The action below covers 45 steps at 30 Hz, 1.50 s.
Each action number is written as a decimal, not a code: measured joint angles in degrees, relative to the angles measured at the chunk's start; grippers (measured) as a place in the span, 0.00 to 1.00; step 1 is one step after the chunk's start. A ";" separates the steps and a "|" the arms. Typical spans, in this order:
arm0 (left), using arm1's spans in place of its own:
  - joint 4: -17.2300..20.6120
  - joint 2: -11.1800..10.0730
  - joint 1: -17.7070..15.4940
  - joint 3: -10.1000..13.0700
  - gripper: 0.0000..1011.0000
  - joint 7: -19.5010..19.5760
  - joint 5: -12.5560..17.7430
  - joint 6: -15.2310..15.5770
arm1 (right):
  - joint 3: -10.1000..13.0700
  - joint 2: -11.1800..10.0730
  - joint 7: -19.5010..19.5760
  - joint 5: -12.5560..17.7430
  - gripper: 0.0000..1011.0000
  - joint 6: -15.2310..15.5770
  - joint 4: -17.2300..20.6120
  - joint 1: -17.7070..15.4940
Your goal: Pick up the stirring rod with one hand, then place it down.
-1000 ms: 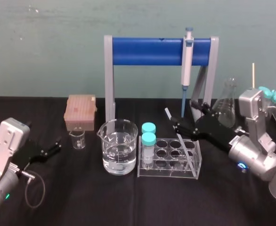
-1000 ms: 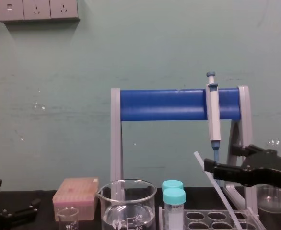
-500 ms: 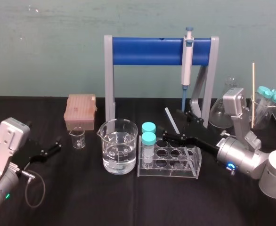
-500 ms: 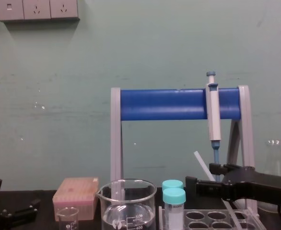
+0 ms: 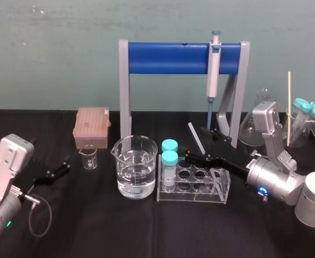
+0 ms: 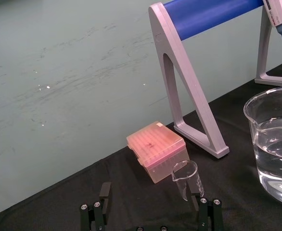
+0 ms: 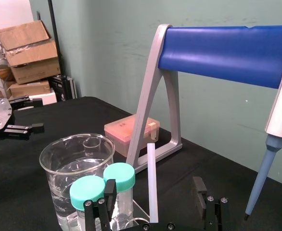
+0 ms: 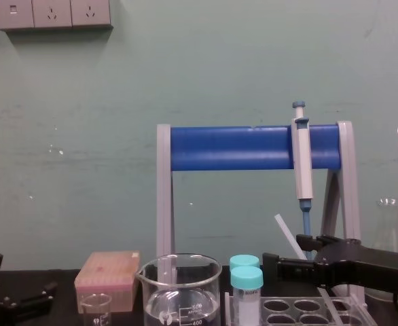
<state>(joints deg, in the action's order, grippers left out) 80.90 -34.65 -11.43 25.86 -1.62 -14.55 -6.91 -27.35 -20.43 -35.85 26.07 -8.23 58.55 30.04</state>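
Black tablecloth (image 5: 147,231), teal wall (image 5: 55,54) — right claw (image 7: 153,187) straddles stirring rod (image 7: 151,159).

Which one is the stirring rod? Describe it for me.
Find the blue stand; a clear rack sits before it. The rod slants up from the rack's right end, inside the open right pincer. It is a thin, straight, whitish stick, unlike the thicker white-and-blue dropper hanging on the stand.

The black surface (image 5: 120,226) carries one stirring rod (image 5: 194,136), one pipette (image 5: 214,70) on one blue stand (image 5: 168,58), two teal-capped tubes (image 5: 170,159) in one clear rack (image 5: 190,194), one large beaker (image 5: 136,167), one small beaker (image 5: 88,159), one pink box (image 5: 92,127), one conical flask (image 5: 246,133) and one thin wooden stick (image 5: 289,107).
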 joint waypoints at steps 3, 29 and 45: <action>0.00 0.00 0.00 0.00 0.99 0.00 0.00 0.00 | 0.00 -0.01 0.00 0.01 0.99 -0.06 0.01 0.01; 0.00 0.00 0.00 0.00 0.99 0.00 0.00 0.00 | 0.00 -0.07 -0.07 0.04 0.27 -0.23 0.08 0.05; 0.00 0.00 0.00 0.00 0.99 0.00 0.00 0.00 | -0.01 -0.07 -0.08 0.04 0.07 -0.25 0.09 0.05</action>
<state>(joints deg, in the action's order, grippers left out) 80.90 -34.64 -11.43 25.86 -1.62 -14.55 -6.91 -27.36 -20.50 -35.93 26.11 -8.47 58.64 30.09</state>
